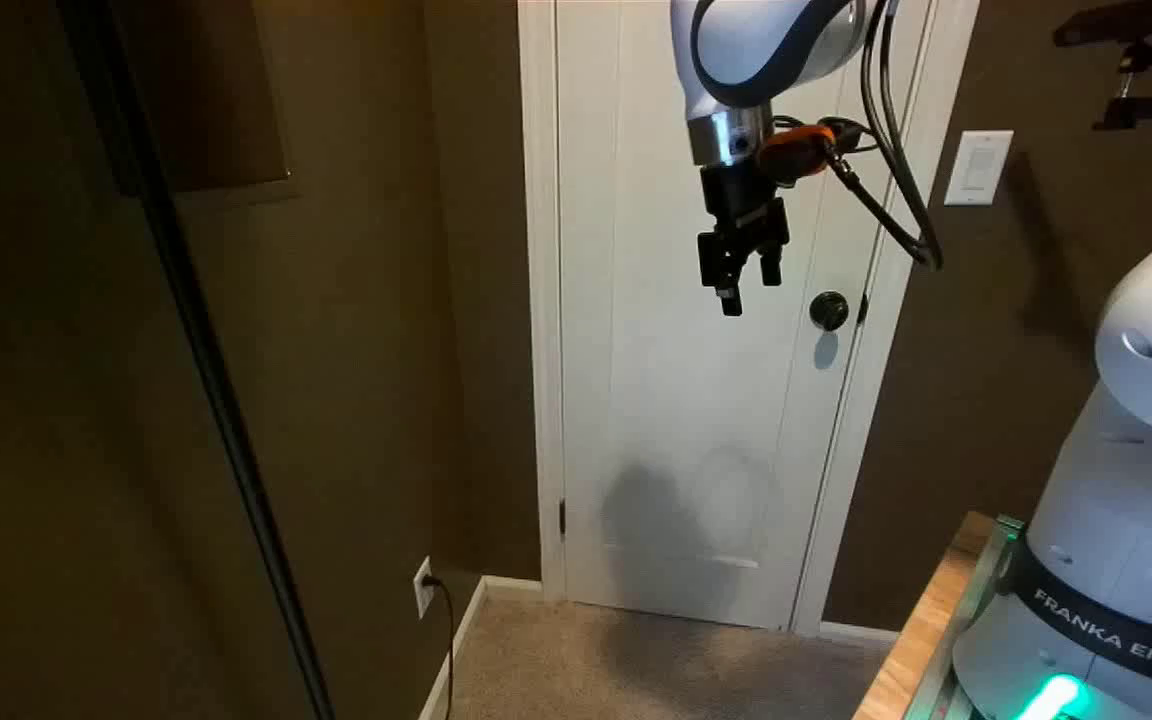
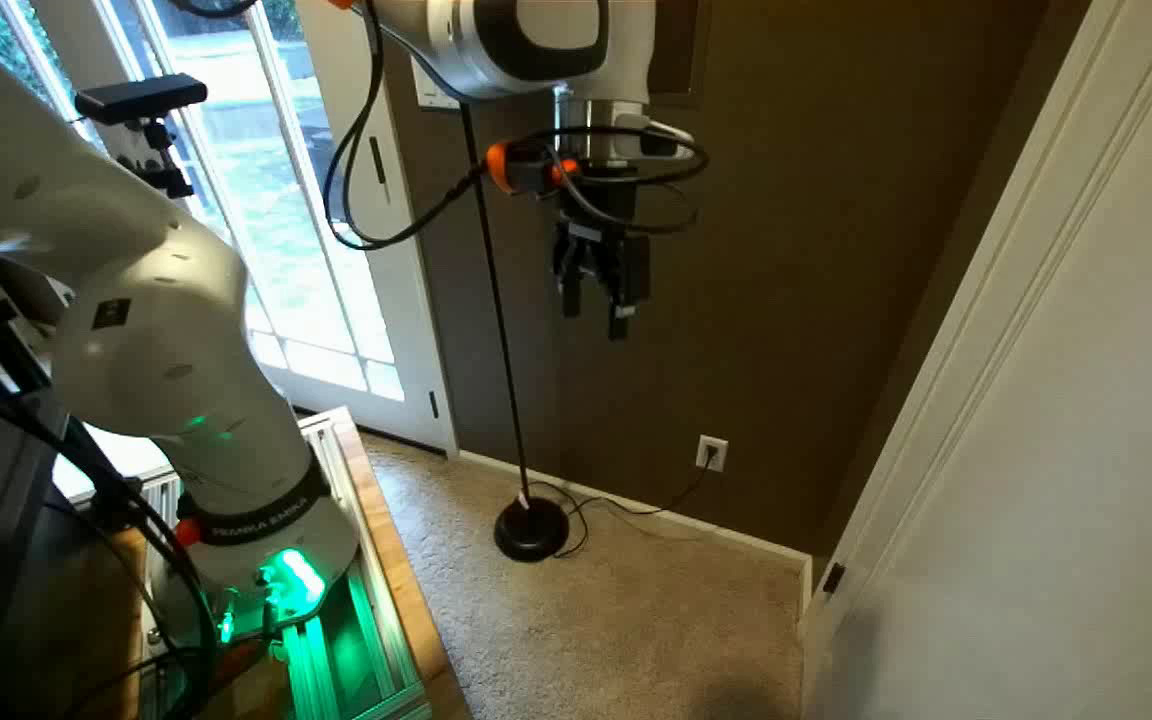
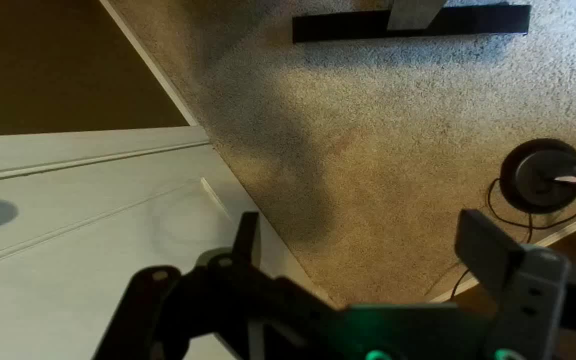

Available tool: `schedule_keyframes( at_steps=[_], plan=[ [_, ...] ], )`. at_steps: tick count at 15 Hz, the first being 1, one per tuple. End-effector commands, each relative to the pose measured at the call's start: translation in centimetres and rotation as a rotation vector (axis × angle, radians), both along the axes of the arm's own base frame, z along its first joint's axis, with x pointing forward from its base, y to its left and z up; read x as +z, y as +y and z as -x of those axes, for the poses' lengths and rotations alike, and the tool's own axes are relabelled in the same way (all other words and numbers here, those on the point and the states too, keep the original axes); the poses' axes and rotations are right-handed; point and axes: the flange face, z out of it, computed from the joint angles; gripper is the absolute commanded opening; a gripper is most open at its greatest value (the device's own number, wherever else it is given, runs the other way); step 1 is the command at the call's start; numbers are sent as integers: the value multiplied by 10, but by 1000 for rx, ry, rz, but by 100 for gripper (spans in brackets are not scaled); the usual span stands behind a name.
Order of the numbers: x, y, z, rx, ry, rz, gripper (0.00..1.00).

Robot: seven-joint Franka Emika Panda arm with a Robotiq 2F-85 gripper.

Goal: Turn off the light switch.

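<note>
Hanging at upper centre, jaws apart, the end effector (image 1: pixel 751 291) should press, not grip, the upper-right light switch (image 1: pixel 978 168) mid-face, likely rigid and fixed to the wall.

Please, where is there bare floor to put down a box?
In the wrist view, open carpet shows between the white door, the black floor bar and the round black base. Around that base, a looped cord crowds the carpet.
</note>
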Motion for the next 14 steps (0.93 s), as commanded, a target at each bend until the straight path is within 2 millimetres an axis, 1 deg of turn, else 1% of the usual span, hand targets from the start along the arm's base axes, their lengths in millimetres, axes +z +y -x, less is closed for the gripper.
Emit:
schedule_keyframes(
  at_steps=[1, 7, 8, 11, 13, 14],
  plan=[
    [0, 0, 0, 0, 1, 0, 100],
    [0, 0, 0, 0, 1, 0, 100],
    [0, -2, -2, -56, -18, 22, 100],
    [-3, -24, -1, -234, -67, 50, 100],
    [-6, -48, 2, -346, -79, 59, 100],
    [-8, -64, 4, -403, -91, 55, 100]
  ],
)
